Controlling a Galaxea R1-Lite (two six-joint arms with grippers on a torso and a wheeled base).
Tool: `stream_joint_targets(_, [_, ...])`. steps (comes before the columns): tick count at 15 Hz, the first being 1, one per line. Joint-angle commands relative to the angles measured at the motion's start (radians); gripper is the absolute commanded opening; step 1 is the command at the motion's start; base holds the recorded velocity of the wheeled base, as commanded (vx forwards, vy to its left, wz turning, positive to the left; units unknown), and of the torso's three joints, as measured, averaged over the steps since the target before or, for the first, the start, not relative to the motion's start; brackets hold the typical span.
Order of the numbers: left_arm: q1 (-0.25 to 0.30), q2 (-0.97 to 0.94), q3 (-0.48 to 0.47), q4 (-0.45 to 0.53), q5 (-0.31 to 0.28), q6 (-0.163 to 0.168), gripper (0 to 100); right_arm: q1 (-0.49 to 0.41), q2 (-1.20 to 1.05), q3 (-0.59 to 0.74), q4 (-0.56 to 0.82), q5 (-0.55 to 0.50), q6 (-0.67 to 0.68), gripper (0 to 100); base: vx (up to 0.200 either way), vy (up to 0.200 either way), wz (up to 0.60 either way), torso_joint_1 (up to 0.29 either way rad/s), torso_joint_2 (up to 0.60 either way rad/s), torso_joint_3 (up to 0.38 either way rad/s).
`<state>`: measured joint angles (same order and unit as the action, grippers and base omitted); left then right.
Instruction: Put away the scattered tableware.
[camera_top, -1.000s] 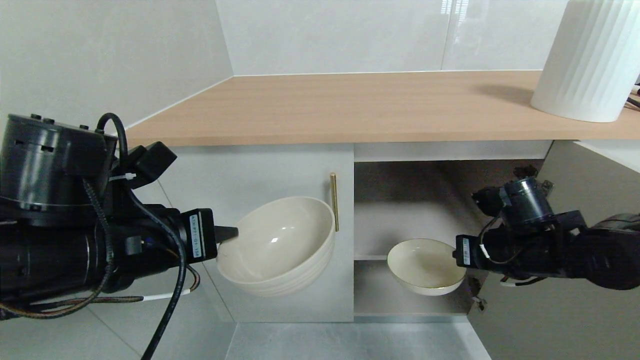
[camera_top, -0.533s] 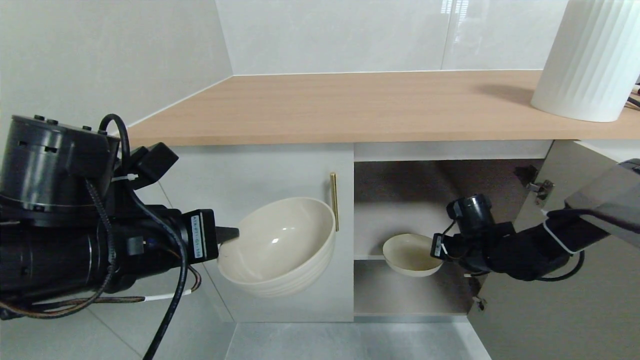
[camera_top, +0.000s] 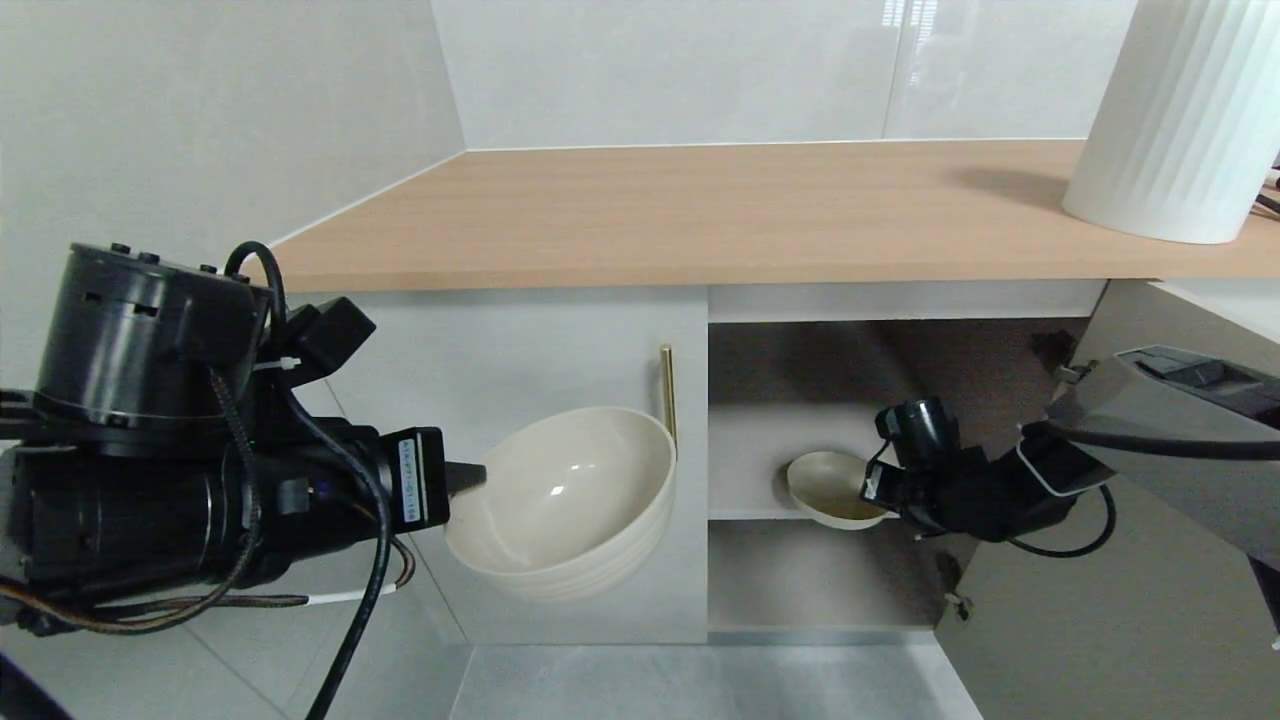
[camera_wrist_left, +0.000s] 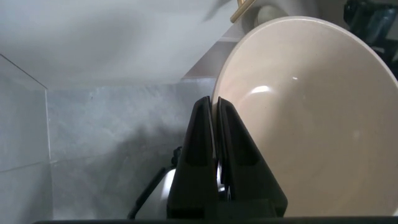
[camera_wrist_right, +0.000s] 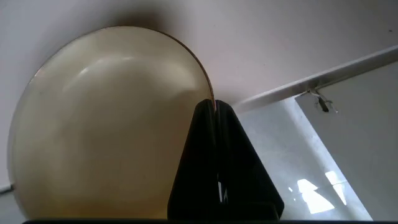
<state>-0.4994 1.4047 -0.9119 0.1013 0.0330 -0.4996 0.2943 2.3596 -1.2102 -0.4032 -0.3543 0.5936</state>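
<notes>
A large cream bowl (camera_top: 565, 500) hangs in front of the closed left cabinet door, tilted, with my left gripper (camera_top: 468, 474) shut on its rim. The left wrist view shows that bowl (camera_wrist_left: 311, 118) with the gripper (camera_wrist_left: 215, 107) pinching its edge. A smaller cream bowl (camera_top: 832, 487) is inside the open cabinet, just above the middle shelf (camera_top: 745, 513), with my right gripper (camera_top: 880, 490) shut on its rim. In the right wrist view that small bowl (camera_wrist_right: 106, 118) is close above the shelf board, its rim pinched by the gripper (camera_wrist_right: 213, 107).
A wooden counter (camera_top: 700, 215) tops the cabinet, with a white ribbed container (camera_top: 1170, 120) at its right end. The closed door carries a brass handle (camera_top: 667, 385). The right cabinet door (camera_top: 1120, 560) stands swung open. Grey floor tiles (camera_top: 700, 685) lie below.
My right arm has carried the small bowl deeper into the cabinet and down to the shelf level. My left arm with the large bowl has shifted slightly down and right.
</notes>
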Motion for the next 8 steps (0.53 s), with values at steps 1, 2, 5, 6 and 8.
stream_joint_targets(1, [-0.001,0.004,0.001,0.000,0.001,-0.001,0,-0.004,0.027,-0.019,0.001,-0.005,0.002,0,0.000,0.000,0.00,0.000,0.00,0.000])
stream_joint_targets(2, [-0.001,0.004,0.001,0.000,0.001,-0.001,0,-0.004,0.029,-0.020,0.001,-0.005,0.002,0,0.000,0.000,0.00,0.000,0.00,0.000])
stream_joint_targets(5, [-0.002,0.004,0.002,0.000,0.001,-0.002,0,-0.003,0.050,-0.075,-0.003,-0.066,0.002,0,0.000,0.000,0.00,0.000,0.00,0.000])
stream_joint_targets(6, [-0.002,0.004,0.005,0.000,0.001,-0.002,0,-0.003,0.063,-0.097,-0.003,-0.097,0.002,0,0.000,0.000,0.00,0.000,0.00,0.000])
stream_joint_targets(8, [-0.002,0.004,0.005,0.000,-0.001,-0.001,0,-0.003,0.066,-0.120,-0.003,-0.118,0.002,0,0.000,0.000,0.00,0.000,0.00,0.000])
